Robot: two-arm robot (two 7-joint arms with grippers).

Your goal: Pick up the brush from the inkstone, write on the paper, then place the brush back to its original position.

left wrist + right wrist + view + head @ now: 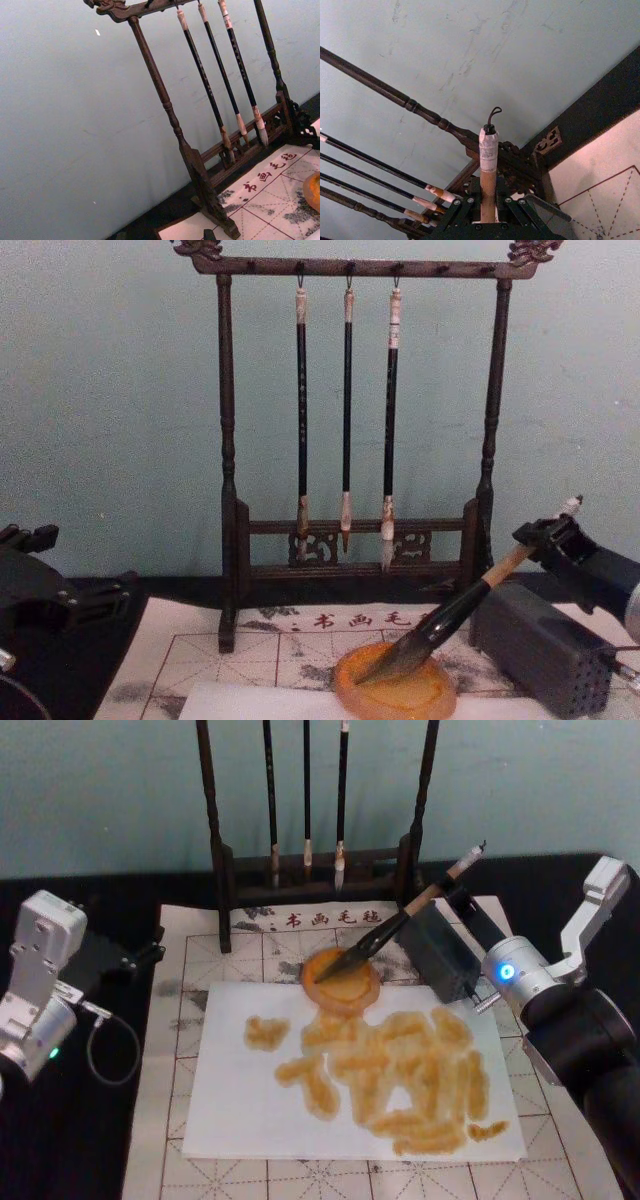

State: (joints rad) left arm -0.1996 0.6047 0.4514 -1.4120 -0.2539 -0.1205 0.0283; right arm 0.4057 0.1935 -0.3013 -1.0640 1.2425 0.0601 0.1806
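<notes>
A pale teal wall (110, 390) is backing your black table (90, 1140), where a gridded felt mat (190, 970) is lying under the orange-streaked paper (240, 1100). At the paper's twelve o'clock, the brush (400, 920) is resting its bristles in the inkstone (345, 988). Your right gripper (545, 537) is clamping the handle; the left gripper (140, 958) is idling at nine o'clock, and it is wide open.

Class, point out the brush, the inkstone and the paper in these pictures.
the brush (452, 615): chest view, on its black lower section.
the inkstone (345, 990): head view, on its orange inside, below the bristles.
the paper (235, 1095): head view, on a bare white part.
</notes>
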